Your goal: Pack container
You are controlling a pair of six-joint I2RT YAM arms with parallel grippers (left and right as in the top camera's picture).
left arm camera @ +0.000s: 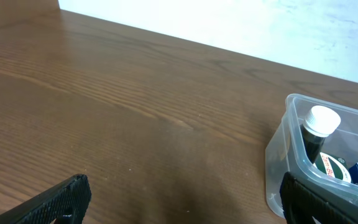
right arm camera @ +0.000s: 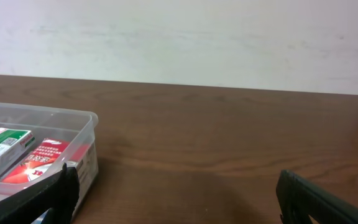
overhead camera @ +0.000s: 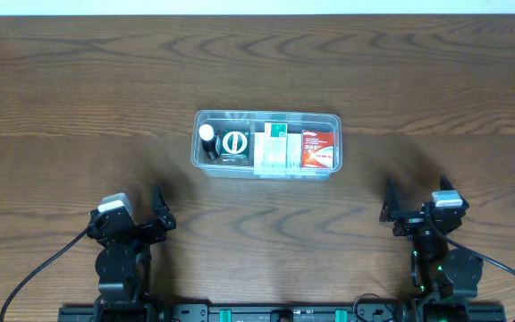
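The clear plastic container (overhead camera: 266,119) sits at the table's middle. Inside, from left to right, are a dark bottle with a white cap (overhead camera: 207,139), a round black-and-white item (overhead camera: 233,143), a green-and-white box (overhead camera: 274,148) and a red box (overhead camera: 318,148). My left gripper (overhead camera: 155,213) is open and empty at the front left, well short of the container. My right gripper (overhead camera: 392,207) is open and empty at the front right. The left wrist view shows the container's corner (left arm camera: 278,149) and the bottle (left arm camera: 316,130). The right wrist view shows its rim (right arm camera: 73,115) and the red box (right arm camera: 39,158).
Brown wooden table (overhead camera: 79,89) all around the container, with a white wall beyond its far edge (right arm camera: 179,37). Cables run from both grippers toward the front edge.
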